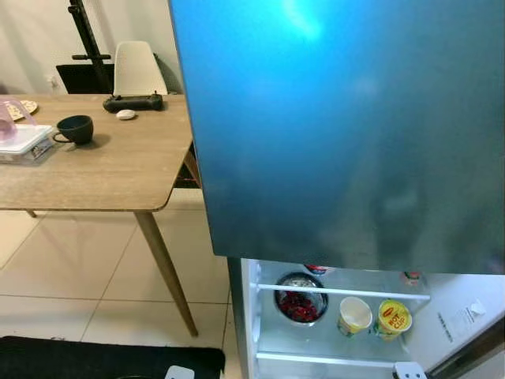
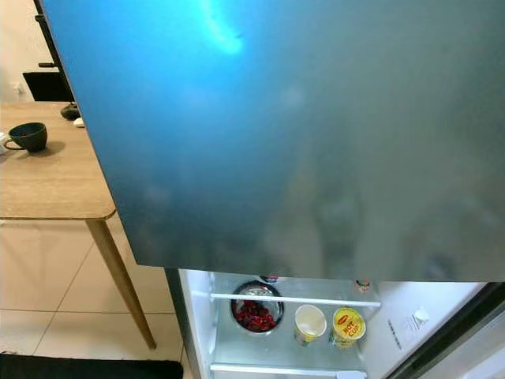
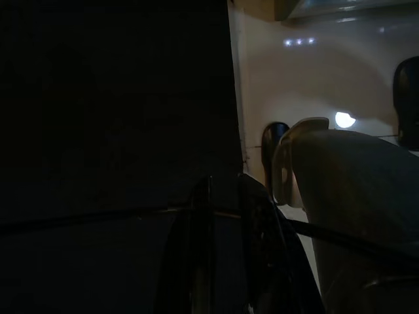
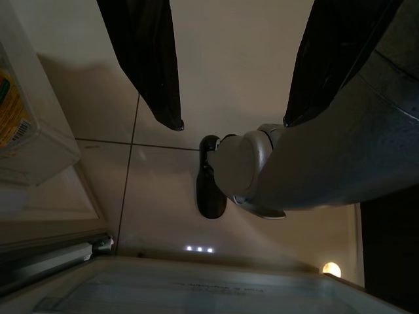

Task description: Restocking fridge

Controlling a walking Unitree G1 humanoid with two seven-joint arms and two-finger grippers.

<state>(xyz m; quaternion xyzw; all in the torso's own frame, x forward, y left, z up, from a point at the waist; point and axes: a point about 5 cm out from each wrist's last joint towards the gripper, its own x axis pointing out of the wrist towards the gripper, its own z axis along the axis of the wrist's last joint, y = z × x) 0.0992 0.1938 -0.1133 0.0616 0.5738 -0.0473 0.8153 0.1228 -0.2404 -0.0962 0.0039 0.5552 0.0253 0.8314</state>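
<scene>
Fridge (image 1: 339,134) shelf lit, right end effector (image 4: 232,124) spread above floor

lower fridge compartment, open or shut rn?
Open. Below the shiny blue upper fridge door, the lit white lower fridge compartment shows a steel bowl of red food, a cream paper cup and a yellow-lidded cup.

Room: tiled floor, pale walls.
Wooden table (image 1: 110,170) on beige tiles (image 1: 71,268); white chair (image 1: 138,67) behind; dark mat (image 1: 95,359).
</scene>
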